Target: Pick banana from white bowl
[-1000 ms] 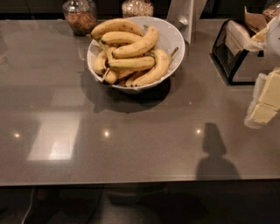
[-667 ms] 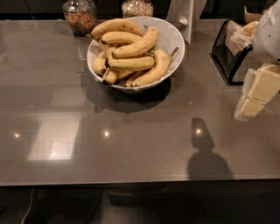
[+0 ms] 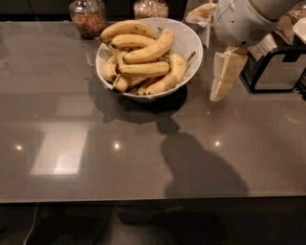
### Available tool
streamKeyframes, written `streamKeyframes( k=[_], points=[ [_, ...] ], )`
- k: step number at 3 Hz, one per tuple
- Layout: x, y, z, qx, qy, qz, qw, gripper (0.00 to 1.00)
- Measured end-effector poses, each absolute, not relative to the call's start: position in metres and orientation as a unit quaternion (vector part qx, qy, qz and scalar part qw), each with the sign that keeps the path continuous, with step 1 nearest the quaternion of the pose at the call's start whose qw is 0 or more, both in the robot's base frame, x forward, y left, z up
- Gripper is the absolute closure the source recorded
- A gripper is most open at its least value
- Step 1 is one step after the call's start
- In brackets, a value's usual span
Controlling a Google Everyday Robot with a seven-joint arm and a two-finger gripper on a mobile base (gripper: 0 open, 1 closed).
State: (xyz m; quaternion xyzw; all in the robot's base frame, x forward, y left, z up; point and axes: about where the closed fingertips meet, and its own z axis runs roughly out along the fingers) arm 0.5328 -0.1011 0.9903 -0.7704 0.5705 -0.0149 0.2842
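Observation:
The white bowl (image 3: 193, 42) stands at the back middle of the grey table and holds several yellow bananas. A long, plump, gently curved banana (image 3: 150, 49) lies on top, running diagonally up to the right. My gripper (image 3: 216, 95) hangs pointing down from the white arm (image 3: 244, 19), just right of the bowl's rim and well above the table. It touches neither the bowl nor any banana and holds nothing.
Two glass jars (image 3: 88, 16) (image 3: 150, 8) with brownish contents stand behind the bowl. A black wire rack (image 3: 275, 72) holding packets stands at the right, behind the arm. The table's front edge (image 3: 143, 201) runs across the bottom.
The arm and gripper have moved left and slightly up, from the right edge of the table to just beside the bowl. The bowl and bananas have not moved.

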Motion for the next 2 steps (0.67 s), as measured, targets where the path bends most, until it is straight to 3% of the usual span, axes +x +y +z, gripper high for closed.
streamKeyframes(
  k=[1,2],
  points=[
    [0.5674,-0.0444,1.0025,-0.831,0.474,-0.017,0.291,0.00],
    [0.5644,-0.0506,1.0007,-0.824,0.486,-0.018,0.291,0.00]
  ],
)
